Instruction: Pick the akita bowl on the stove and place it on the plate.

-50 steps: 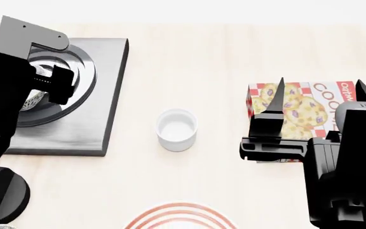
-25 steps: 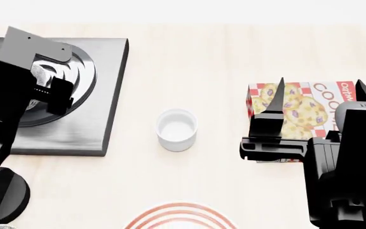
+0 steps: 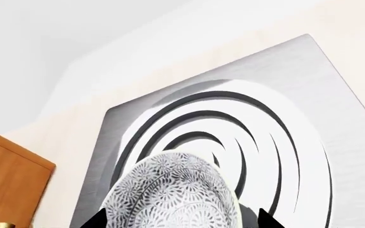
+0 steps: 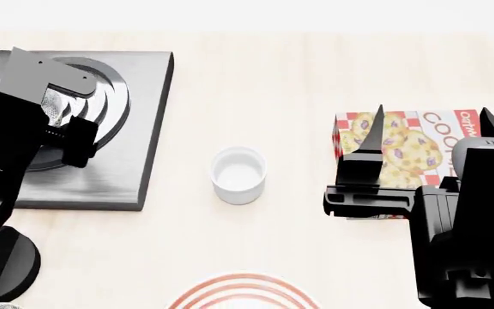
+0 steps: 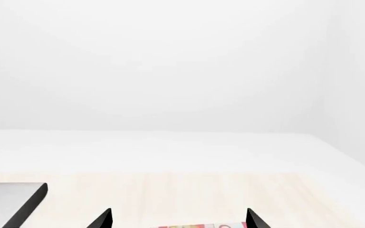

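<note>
A pale wooden table [image 4: 256,84] under a plain white wall carried everything you had to work with. In the left wrist view, the akita bowl [image 3: 169,194] sat between your left gripper's [image 3: 179,219] two dark tips, not yet grasped and still resting on the stove's [image 3: 334,99] burner rings. In the head view, that arm covered most of the bowl, a speckled sliver showing over the stove; the plate [image 4: 242,293] lay well apart at the near edge, with a plain white cup [image 4: 238,174] between and a cookie box [image 4: 401,148] beside your right gripper [image 4: 427,129], whose jaws stood spread and empty. The right wrist view showed only wall, table, the stove's corner, the cookie box's edge and those open tips. You should have judged the bowl stiff, glazed, slippery and breakable; a hold across the rim suited it best
</note>
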Available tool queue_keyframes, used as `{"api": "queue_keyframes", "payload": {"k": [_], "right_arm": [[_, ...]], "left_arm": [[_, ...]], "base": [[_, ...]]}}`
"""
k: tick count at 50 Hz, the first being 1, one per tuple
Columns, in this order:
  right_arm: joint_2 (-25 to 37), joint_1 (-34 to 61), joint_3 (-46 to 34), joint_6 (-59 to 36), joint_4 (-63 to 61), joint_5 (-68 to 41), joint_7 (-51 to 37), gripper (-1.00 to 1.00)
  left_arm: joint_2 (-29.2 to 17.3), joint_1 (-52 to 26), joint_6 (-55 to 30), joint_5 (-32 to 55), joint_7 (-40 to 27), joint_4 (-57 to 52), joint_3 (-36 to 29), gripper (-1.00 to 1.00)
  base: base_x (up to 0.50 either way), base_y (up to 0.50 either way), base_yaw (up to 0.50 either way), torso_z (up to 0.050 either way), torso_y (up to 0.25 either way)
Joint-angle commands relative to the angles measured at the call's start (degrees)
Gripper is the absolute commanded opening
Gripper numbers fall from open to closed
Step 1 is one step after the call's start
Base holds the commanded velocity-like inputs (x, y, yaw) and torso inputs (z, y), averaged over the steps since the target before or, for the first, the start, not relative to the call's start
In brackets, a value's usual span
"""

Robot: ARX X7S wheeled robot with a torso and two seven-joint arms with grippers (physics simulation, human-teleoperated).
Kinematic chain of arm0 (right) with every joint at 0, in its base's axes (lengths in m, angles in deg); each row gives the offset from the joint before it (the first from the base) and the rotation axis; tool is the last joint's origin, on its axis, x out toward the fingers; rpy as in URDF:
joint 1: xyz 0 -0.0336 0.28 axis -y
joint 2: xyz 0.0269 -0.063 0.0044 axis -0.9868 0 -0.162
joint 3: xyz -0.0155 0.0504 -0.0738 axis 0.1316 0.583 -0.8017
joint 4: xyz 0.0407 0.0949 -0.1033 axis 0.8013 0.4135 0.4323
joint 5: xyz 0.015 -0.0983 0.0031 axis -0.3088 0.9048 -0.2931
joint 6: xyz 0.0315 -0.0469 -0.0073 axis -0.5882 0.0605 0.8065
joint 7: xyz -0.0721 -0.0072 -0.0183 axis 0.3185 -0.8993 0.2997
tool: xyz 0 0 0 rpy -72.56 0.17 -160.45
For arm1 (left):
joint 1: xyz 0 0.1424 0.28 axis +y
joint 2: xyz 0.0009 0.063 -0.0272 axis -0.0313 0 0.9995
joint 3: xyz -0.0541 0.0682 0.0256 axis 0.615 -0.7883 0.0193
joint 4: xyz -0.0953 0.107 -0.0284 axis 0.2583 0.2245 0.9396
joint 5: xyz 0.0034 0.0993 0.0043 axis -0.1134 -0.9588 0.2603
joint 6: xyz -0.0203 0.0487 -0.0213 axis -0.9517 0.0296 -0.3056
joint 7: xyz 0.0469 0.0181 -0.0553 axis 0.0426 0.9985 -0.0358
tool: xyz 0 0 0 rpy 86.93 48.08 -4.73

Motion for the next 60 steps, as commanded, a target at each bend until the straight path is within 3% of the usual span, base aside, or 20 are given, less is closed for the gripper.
{"api": "queue_keyframes", "payload": {"k": [1,60], "right_arm": [[0.2,-0.2,-0.2,0.6,0.4,0.0,-0.1,1.0],[0.9,-0.2,-0.5,1.0,0.4,-1.3,-1.3,1.0]], "left_arm": [[0.0,0.0,-0.2,0.4,0.1,0.7,0.3,1.0],[-1.0,0.9,-2.2,2.9,1.3,-0.9,1.4,1.0]], "base": [[0.0,0.0,0.0,0.0,0.0],[0.0,0.0,0.0,0.0,0.0]]}}
